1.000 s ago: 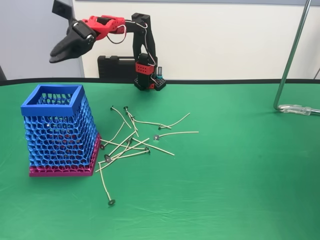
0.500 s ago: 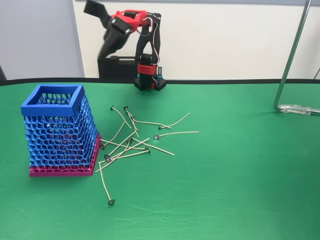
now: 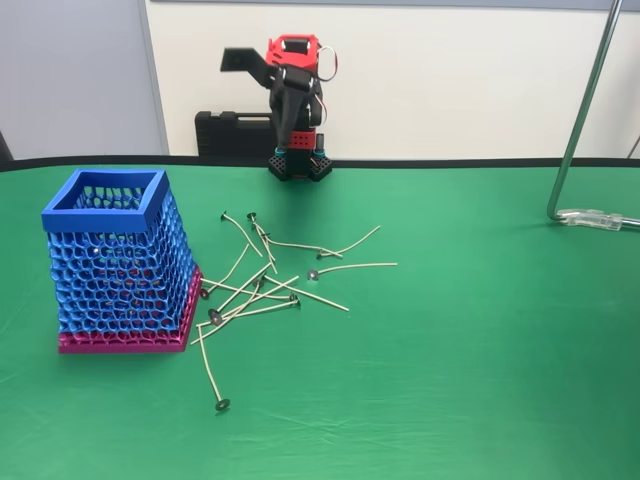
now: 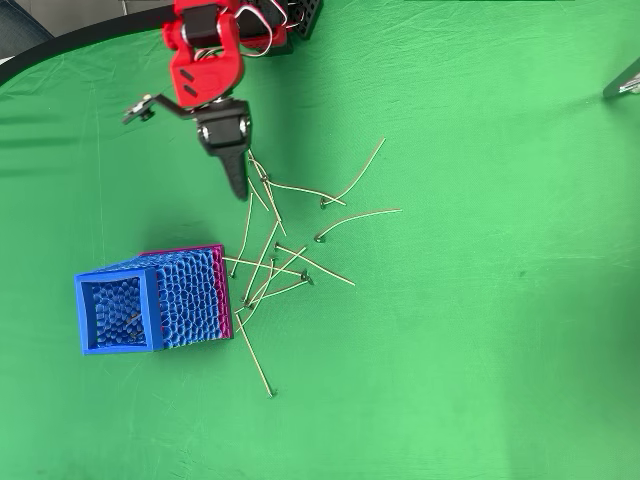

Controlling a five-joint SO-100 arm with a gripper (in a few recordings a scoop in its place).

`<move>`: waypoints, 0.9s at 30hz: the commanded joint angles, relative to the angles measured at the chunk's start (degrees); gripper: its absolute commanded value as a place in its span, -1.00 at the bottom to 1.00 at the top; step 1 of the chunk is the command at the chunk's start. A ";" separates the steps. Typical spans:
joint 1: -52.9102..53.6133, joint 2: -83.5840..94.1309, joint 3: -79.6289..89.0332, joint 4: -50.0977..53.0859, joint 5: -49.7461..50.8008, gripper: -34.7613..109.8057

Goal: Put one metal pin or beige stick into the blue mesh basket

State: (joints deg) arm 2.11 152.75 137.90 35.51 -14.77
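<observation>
The red-and-black arm is folded up high over its base at the far edge of the green cloth-covered table (image 3: 480,380), and its black two-finger gripper (image 4: 238,185) points down toward the cloth in the overhead view, the tips hanging above the upper end of the scatter of sticks. The fingers look pressed together into one dark point with nothing between them, though from the fixed view the gripper (image 3: 290,125) is foreshortened against the arm and I can't be sure of it from there. The thin beige sticks with small round metal discs at one end (image 3: 262,285) lie loose in a crossing heap on the cloth just beside the basket, a few overlapping each other; one (image 3: 211,375) lies a little apart nearer the front edge, and two longer curved ones (image 4: 355,215) stretch out to the right of the pile. The tall blue honeycomb-mesh basket with its solid square rim (image 3: 105,205) stands upright on its magenta-pink base at the left in the fixed view, the base touching or nearly touching the nearest discs. Looking down into it from above, the basket (image 4: 150,300) seems to hold some pale slivers, but the mesh makes that hard to read. A black plastic case (image 3: 232,135) sits behind the arm against the wall, and a bent chrome tube stand (image 3: 585,110) rises at the right. No lettering is legible anywhere.
</observation>
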 commanded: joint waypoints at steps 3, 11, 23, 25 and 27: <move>-2.02 15.38 15.38 0.97 0.70 -0.51; -2.46 27.25 29.53 1.93 2.81 -0.51; -2.29 33.13 38.67 1.93 6.24 -0.51; -2.64 33.66 38.76 3.52 6.50 -0.51; -2.90 34.28 38.76 5.01 7.03 -0.51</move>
State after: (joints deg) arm -0.44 186.15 176.40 39.46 -8.26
